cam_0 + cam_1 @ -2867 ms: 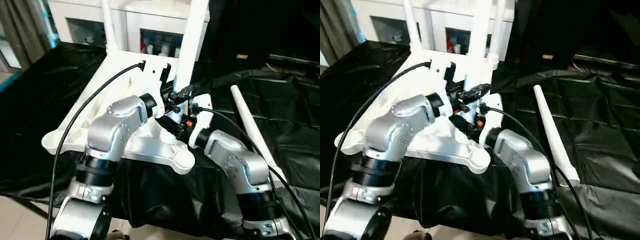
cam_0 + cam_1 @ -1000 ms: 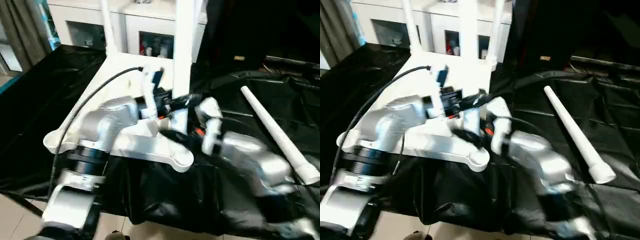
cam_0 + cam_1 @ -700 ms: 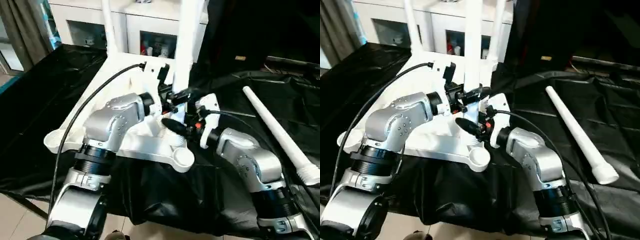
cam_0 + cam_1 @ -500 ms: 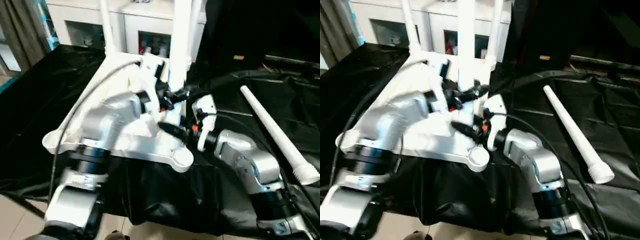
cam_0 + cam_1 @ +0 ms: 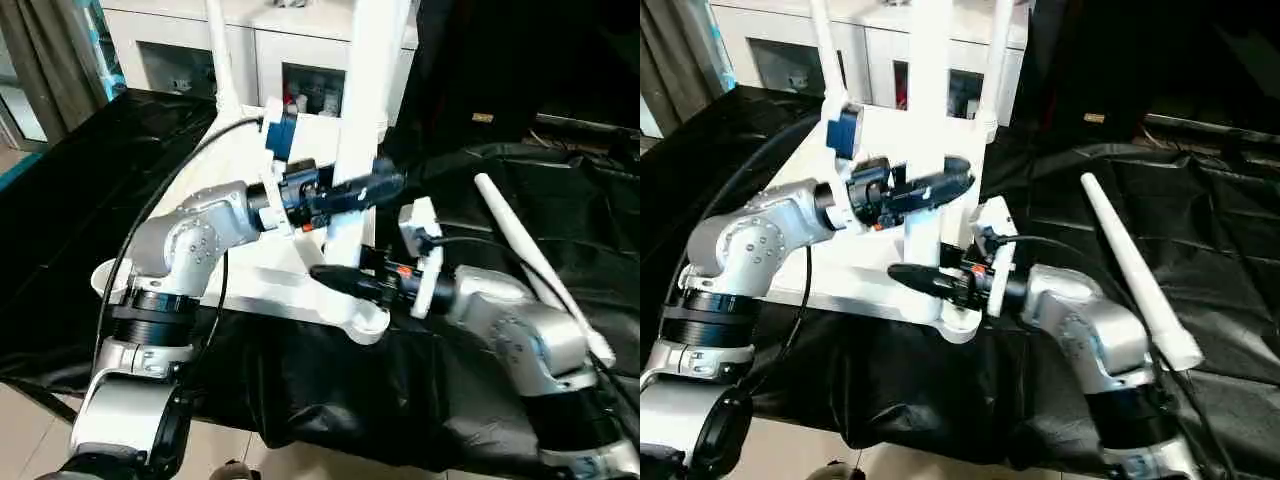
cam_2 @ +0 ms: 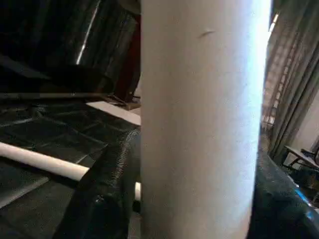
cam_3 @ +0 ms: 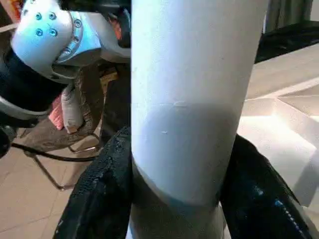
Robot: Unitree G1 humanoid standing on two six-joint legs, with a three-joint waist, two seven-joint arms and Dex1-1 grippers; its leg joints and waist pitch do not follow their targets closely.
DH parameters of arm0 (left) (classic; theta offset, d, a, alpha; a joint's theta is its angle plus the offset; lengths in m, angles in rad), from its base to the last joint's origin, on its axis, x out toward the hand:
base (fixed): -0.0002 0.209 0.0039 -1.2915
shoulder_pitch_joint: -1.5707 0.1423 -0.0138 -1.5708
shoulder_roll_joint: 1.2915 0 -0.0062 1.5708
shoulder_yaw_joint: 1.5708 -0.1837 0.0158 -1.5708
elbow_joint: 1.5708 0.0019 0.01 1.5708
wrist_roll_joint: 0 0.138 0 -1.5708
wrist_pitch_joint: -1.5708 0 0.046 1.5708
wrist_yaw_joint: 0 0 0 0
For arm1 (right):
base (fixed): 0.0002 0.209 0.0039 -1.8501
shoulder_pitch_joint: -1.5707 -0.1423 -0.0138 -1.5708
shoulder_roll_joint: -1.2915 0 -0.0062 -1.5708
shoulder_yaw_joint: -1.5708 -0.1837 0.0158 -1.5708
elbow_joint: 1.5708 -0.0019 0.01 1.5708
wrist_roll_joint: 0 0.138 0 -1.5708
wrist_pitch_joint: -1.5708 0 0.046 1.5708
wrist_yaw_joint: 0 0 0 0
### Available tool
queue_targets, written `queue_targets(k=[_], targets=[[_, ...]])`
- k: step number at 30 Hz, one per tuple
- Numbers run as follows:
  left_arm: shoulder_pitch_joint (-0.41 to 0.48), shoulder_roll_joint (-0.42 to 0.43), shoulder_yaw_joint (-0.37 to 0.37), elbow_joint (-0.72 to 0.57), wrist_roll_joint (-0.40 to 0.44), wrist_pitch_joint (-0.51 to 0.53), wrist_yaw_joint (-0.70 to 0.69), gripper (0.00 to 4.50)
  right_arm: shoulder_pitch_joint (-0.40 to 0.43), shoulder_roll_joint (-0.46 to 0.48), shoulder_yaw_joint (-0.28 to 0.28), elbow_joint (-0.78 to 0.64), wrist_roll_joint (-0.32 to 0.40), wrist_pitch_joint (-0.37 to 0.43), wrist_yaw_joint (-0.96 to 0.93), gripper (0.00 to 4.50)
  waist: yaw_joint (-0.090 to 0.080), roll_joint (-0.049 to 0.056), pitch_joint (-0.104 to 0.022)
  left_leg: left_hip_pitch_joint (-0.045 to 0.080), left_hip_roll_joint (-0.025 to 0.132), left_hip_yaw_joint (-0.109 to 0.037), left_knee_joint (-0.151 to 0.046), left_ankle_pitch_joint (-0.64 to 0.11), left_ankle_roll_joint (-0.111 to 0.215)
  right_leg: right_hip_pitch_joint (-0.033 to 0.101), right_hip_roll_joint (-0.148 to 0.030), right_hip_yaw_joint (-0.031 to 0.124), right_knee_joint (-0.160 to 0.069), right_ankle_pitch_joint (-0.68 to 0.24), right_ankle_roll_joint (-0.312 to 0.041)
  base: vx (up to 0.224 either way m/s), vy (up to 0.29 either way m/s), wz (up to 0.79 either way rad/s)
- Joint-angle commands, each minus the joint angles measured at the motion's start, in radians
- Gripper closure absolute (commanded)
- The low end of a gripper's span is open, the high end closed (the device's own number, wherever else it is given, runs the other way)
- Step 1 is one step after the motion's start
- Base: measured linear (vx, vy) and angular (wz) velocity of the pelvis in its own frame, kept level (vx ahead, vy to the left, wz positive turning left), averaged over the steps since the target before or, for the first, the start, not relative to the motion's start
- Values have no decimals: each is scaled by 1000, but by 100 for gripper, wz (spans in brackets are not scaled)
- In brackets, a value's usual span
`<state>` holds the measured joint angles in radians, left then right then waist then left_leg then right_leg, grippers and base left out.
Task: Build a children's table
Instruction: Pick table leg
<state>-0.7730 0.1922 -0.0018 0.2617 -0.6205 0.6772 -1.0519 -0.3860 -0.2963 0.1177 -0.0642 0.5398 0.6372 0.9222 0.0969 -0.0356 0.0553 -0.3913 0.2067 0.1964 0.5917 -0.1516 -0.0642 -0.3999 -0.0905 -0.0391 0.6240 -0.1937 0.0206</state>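
The children's table lies upside down, its white top [image 5: 262, 290] resting on the black-draped work table. A white tubular leg [image 5: 366, 90] stands upright at the near right corner socket [image 5: 368, 318]. My left gripper [image 5: 368, 187] is shut around this leg partway up, with black fingers [image 6: 107, 194] on both sides of the tube [image 6: 199, 124]. My right gripper [image 5: 335, 276] is shut on the same leg just above the socket, its fingers [image 7: 104, 199] flanking the tube [image 7: 194, 99]. Two more legs [image 5: 216, 55] stand upright at the far corners. One loose leg [image 5: 530, 262] lies on the cloth to the right.
The black cloth [image 5: 80, 200] hangs over the work table's near edge, with floor below [image 5: 30, 440]. A white cabinet [image 5: 160, 45] stands behind the table. Black cables [image 5: 165, 200] run along both silver forearms.
My left gripper has shifted higher on the upright leg and its wrist has turned, blue part up. The right gripper stays low near the socket. The view has shifted slightly.
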Motion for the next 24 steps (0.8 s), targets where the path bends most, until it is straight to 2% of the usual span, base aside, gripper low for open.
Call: queue_targets(k=[1, 3, 5, 6, 7, 8, 9, 11, 12, 13, 15, 16, 17, 19, 20, 22, 24], targets=[[-43, -15, 4, 44, 49, -25, 86, 220, -3, -8, 0, -34, 21, 5, 20, 260, 3, 10, -72, 28, 16, -11, -69, -230, -31, 45, -36, 27, -70, -104, -213, 0, 0, 0], [-58, -26, 20, 61, 69, -12, 169, 225, -7, -11, -2, -37, 22, 4, 19, 260, 6, 8, -72, 28, 16, -11, -68, -231, -31, 46, -37, 27, -69, -101, -217, 0, 0, 0], [-63, -28, 30, 61, 71, -7, 194, 251, -11, -12, 0, -37, 14, -6, 17, 260, 7, 1, -72, 25, 15, -10, -67, -222, -25, 48, -38, 27, -71, -104, -216, 0, 0, 0], [-66, -29, 36, 63, 69, -4, 207, 254, -13, -14, 1, -37, 8, -12, 13, 260, 9, 2, -72, 25, 15, -10, -67, -219, -22, 48, -39, 27, -70, -115, -214, 0, 0, 0], [-71, -27, 42, 64, 69, -4, 217, 255, -19, -16, 2, -35, 4, -12, 9, 260, 8, -2, -72, 24, 15, -10, -66, -210, -20, 49, -39, 27, -70, -120, -211, 0, 0, 0], [-72, -27, 43, 65, 69, -6, 221, 255, -21, -16, 1, -34, 5, -10, 7, 260, 8, -1, -72, 24, 15, -10, -66, -207, -18, 48, -39, 27, -70, -119, -211, 0, 0, 0], [-76, -25, 45, 68, 71, -7, 228, 259, -27, -14, -2, -30, 11, 0, 4, 190, 6, -1, -72, 24, 15, -10, -66, -205, -15, 47, -38, 27, -71, -119, -211, 0, 0, 0], [-93, -21, 51, 86, 98, -2, 282, 260, -56, 5, -37, -4, 40, 81, -49, 183, 4, -2, -71, 25, 14, -9, -66, -207, -16, 46, -36, 27, -70, -124, -211, 0, 0, 0], [-94, -21, 51, 87, 99, -2, 284, 260, -57, 6, -39, -3, 41, 84, -51, 168, 3, -3, -71, 24, 13, -10, -66, -206, -17, 45, -36, 26, -69, -129, -210, 0, 0, 0], [-114, -21, 59, 107, 120, 15, 346, 260, -82, 17, -59, 27, 19, 94, -107, 153, 3, -1, -71, 27, 15, -10, -66, -211, -24, 42, -37, 27, -71, -142, -208, 0, 0, 0], [-122, -19, 60, 112, 134, 19, 375, 260, -100, 23, -78, 49, 25, 119, -132, 141, 3, -4, -71, 26, 14, -11, -66, -211, -31, 45, -36, 26, -71, -147, -198, 0, 0, 0], [-127, -18, 58, 114, 142, 20, 396, 260, -111, 27, -91, 64, 33, 139, -149, 141, 5, -2, -70, 27, 15, -11, -67, -210, -32, 44, -38, 27, -73, -152, -189, 0, 0, 0], [-142, -19, 64, 111, 155, 36, 450, 261, -139, 37, -129, 87, 69, 177, -173, 139, 4, -10, -71, 27, 15, -10, -67, -206, -31, 45, -37, 26, -73, -151, -185, 0, 0, 0], [-147, -20, 67, 108, 157, 42, 468, 261, -149, 39, -142, 94, 80, 187, -182, 139, 6, -6, -73, 27, 15, -11, -66, -187, -29, 45, -38, 26, -69, -122, -183, 0, 0, 0], [-151, -20, 67, 105, 158, 48, 484, 261, -157, 38, -148, 97, 85, 194, -185, 139, 6, -13, -74, 26, 15, -10, -65, -175, -26, 46, -37, 26, -67, -108, -184, 0, 0, 0], [-155, -19, 60, 99, 156, 48, 497, 262, -168, 33, -148, 99, 78, 213, -194, 139, 10, -11, -76, 25, 14, -8, -62, -127, -17, 46, -36, 26, -59, -40, -202, 0, 0, 0], [-157, -23, 60, 93, 150, 51, 504, 262, -179, 32, -149, 106, 73, 236, -209, 139, 12, -13, -76, 25, 14, -7, -61, -120, -15, 46, -35, 25, -57, -29, -208, 0, 0, 0]])
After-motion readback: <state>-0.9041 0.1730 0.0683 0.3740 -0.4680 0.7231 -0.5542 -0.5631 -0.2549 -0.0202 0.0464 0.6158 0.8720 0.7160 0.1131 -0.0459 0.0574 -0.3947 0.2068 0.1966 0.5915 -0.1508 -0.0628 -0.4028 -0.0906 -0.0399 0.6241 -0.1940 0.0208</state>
